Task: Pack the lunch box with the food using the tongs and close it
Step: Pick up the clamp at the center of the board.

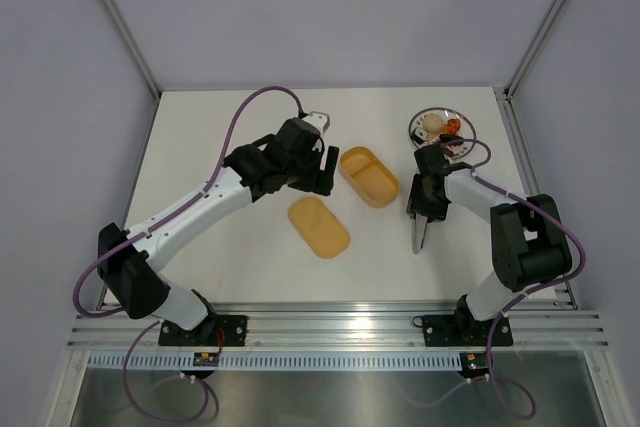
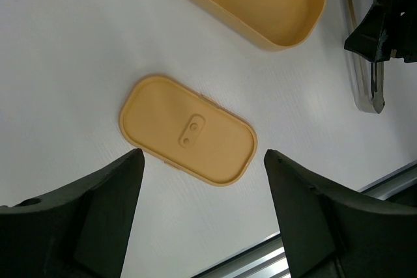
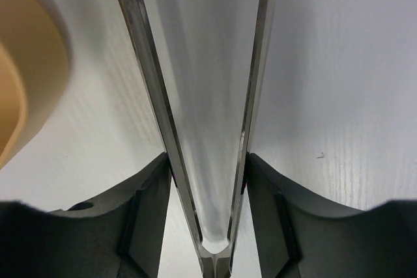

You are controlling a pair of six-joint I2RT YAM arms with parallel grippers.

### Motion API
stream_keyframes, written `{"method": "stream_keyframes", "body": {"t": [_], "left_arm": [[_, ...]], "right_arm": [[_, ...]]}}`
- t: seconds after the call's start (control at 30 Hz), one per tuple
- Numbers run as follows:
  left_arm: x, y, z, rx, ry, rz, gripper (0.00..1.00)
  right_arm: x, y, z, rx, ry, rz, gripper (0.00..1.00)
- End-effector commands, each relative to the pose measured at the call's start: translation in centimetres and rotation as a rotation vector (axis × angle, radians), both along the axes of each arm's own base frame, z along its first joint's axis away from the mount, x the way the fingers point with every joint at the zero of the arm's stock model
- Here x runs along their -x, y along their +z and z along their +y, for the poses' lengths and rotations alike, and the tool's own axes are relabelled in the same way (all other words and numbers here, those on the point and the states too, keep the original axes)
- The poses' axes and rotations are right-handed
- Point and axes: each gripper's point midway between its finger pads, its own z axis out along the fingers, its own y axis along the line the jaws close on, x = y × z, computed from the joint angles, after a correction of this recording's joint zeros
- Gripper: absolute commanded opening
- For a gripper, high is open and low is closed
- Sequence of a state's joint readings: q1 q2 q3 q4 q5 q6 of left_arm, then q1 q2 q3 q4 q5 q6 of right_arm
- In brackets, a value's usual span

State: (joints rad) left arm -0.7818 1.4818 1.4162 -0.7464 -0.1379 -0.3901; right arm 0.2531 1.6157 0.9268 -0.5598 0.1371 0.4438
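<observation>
Since the tongs (image 3: pixel 152 83) lie just right of the box (image 1: pixel 368 175), long axis running from their joint at the near side out toward the food (image 1: pixel 438 127), the right gripper (image 3: pixel 207 161) is nearer: its fingers (image 3: pixel 146 213) straddle both slim arms above the joint, half closed and pressing their outer faces. The left gripper (image 2: pixel 203 157) hangs wide open, empty, over the lid (image 2: pixel 189 131)
</observation>
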Motion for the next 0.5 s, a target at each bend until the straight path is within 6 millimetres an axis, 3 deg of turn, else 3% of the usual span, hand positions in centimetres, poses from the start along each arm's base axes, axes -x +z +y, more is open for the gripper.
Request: {"method": "stream_keyframes", "body": {"t": [0.0,0.2,0.33,0.47], "left_arm": [[-0.8,0.5,-0.9,0.035,-0.011,-0.022,0.79],[-0.8,0.5,-0.9,0.033,-0.014,-0.021,0.79],[-0.8,0.7,-0.8,0.03,-0.012,-0.025,0.79],[-0.7,0.6,-0.8,0.028,-0.013,-0.023,0.79]], "right_arm": [[-0.3,2.0,2.1,-0.014,0.142,-0.009,0.56],[0.1,1.0,2.7,0.032,0.25,0.063,0.59],[-0.6,1.2,2.0,0.079,0.238,0.05,0.84],[-1.1,1.8,2.4,0.053,0.215,-0.006,0.96]]}}
